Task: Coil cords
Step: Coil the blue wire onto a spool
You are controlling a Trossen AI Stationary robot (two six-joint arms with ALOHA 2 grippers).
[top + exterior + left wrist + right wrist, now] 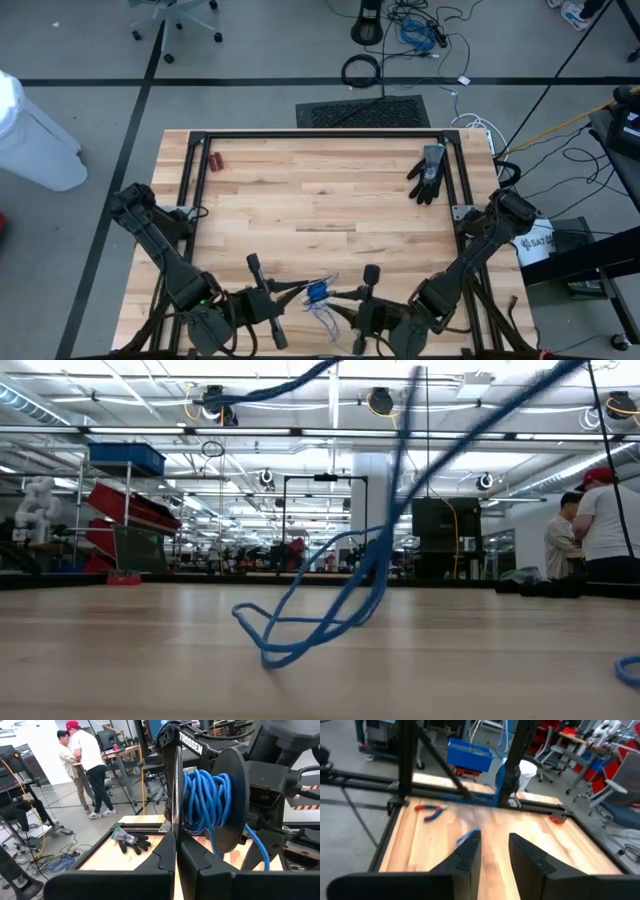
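Light and limp, the blue cable (205, 805) hangs coiled between the two arms above the tabletop's (320, 200) near edge, tail trailing down, the left claw (176, 851) pinched shut, the right claw (494, 851) parted and empty; best gripped across the wound bundle.

Tabletop (320, 200): broad middle open; black glove (429, 173) far right, red pliers (215, 160) far left, blue cord (322, 300) hanging above near edge.
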